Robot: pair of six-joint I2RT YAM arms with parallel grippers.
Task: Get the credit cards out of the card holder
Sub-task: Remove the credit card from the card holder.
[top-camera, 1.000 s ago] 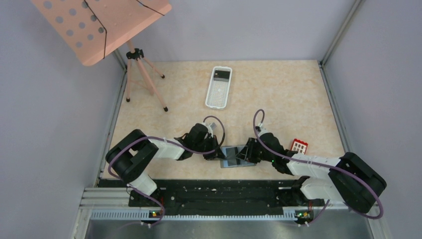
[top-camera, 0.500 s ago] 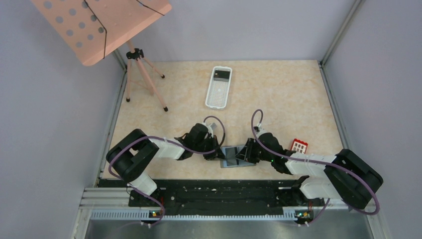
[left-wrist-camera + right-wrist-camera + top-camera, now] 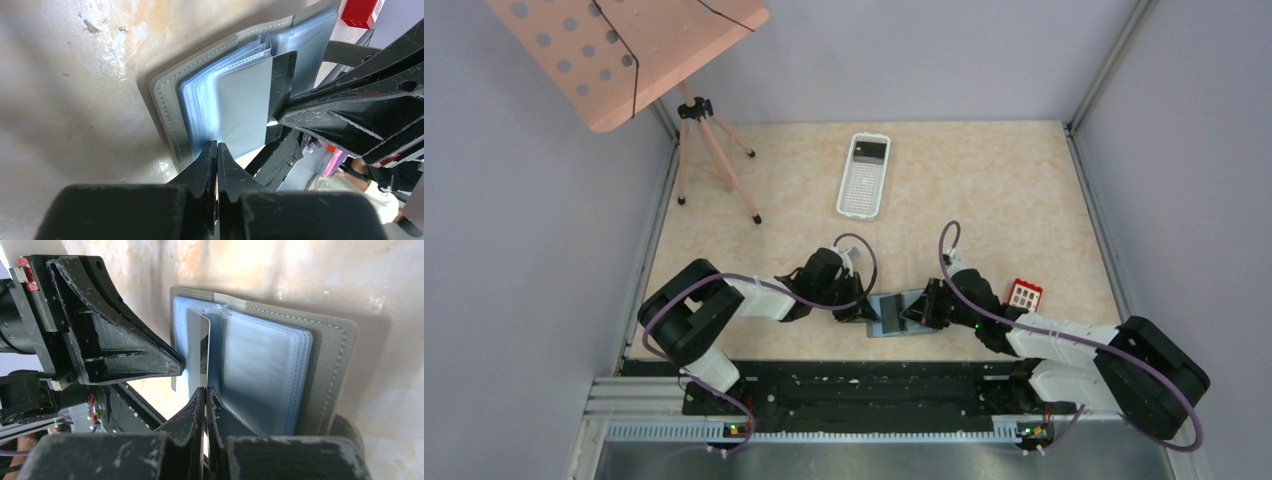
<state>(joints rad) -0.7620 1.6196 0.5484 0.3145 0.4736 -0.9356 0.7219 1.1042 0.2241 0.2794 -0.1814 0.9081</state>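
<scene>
On the beige worktop (image 3: 984, 200), close to its near edge and about midway across, the grey card holder (image 3: 330, 365) lies open with its blue-grey sleeves facing up, directly between the two grippers. The left gripper (image 3: 216, 147) comes in from the left, its jaws pressed together on the edge of the holder's left half. The right gripper (image 3: 205, 392) reaches in from the right, pinched tight on the pale bluish-white card (image 3: 198, 350), which stands on edge above the left-hand sleeves. The red block stands on the worktop, apart to the right of the holder.
</scene>
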